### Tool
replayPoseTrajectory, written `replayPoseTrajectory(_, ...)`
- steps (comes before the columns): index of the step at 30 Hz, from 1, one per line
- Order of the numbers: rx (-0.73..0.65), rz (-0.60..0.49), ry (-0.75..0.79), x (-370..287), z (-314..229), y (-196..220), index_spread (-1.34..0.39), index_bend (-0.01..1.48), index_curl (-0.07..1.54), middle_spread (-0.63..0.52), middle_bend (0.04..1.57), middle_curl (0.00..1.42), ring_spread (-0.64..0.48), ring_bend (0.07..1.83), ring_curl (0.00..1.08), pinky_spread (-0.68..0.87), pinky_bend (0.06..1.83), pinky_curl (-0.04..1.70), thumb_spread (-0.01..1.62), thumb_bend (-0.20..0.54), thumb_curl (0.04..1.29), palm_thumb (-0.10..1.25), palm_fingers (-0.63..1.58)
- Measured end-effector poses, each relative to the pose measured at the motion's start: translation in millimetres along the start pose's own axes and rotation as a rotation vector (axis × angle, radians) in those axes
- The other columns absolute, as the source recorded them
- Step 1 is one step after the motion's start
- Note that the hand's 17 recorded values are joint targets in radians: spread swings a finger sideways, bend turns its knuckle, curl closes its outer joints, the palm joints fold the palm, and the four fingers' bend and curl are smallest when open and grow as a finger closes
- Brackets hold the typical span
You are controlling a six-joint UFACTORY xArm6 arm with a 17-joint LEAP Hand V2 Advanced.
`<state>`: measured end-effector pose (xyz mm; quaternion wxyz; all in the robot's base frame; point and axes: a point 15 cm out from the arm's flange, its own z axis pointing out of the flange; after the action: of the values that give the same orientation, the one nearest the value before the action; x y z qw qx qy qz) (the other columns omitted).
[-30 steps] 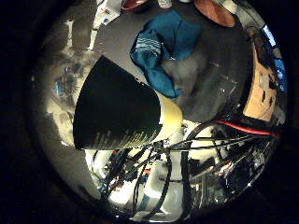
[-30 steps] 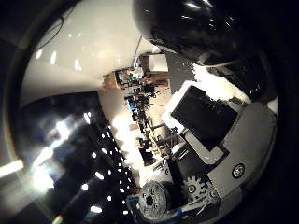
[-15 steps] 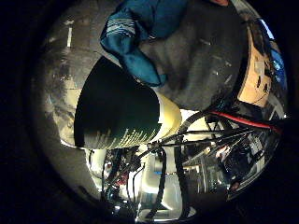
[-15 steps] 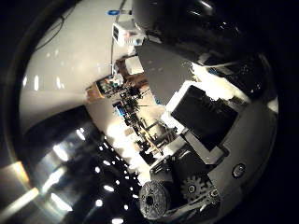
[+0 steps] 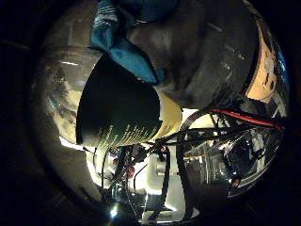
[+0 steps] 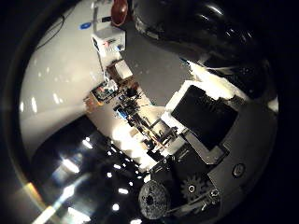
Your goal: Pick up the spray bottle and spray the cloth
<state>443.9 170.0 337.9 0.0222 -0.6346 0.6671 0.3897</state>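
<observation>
The spray bottle [image 5: 120, 117] fills much of the little finger side view, so it sits very close to the palm: a dark body with a pale yellow part at one end. The hand [image 6: 210, 140] seems to hold it, but whether the fingers curl round it I cannot tell. Just past the bottle, the teal cloth [image 5: 124, 33] lies crumpled on the grey table [image 5: 207, 56]. To spray well, I think the hand must turn the nozzle, which is hidden here, toward the cloth, hold the bottle steady, then press the trigger fully.
</observation>
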Motion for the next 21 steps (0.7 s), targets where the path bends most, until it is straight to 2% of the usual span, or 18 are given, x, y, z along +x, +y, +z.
replayPoseTrajectory(10,0.026,-0.068,0.008,-22.4,-13.0,30.2,-0.23,1.12,0.73,-0.13,1.35,0.61,-0.18,1.48,0.58,-0.25,1.06,1.15,1.05,-0.013,0.70,1.02,1.20)
replayPoseTrajectory(14,0.032,-0.085,0.007,-20.0,-9.6,20.1,-0.23,1.13,0.73,-0.13,1.35,0.61,-0.18,1.48,0.58,-0.25,1.06,1.15,1.05,-0.013,0.70,1.02,1.20)
replayPoseTrajectory(21,-0.071,-0.052,-0.002,1.5,22.8,-6.8,-0.23,1.13,0.72,-0.13,1.35,0.61,-0.18,1.48,0.58,-0.25,1.06,1.15,1.06,-0.012,0.69,1.02,1.20)
